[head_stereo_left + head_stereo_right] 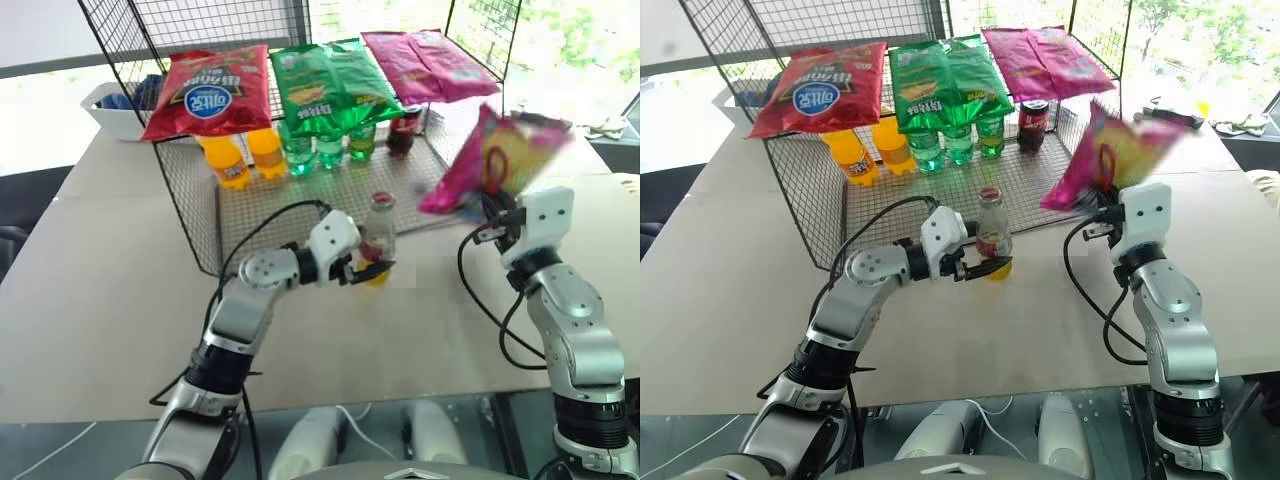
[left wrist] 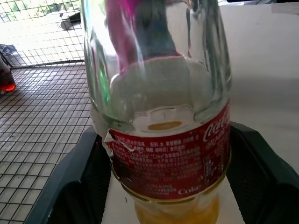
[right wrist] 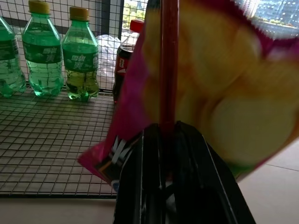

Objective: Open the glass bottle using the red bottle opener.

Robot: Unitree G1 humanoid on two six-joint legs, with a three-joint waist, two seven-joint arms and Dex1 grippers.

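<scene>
left claw point(image 1: 978, 266) is clamped round the lower body of the glass bottle point(image 1: 990, 236), holding it upright on the table point(image 1: 760, 320) just in front of the wire rack point(image 1: 940, 190), steadied, i'd guess, for the cap. right claw point(image 3: 167, 135) is pinched shut on a thin red strip, probably the red bottle opener point(image 3: 168, 65), held upright well off to the bottle's right. a pink snack bag point(image 1: 1105, 155) sits against it, so i can't be sure. the cap looks still on.
</scene>
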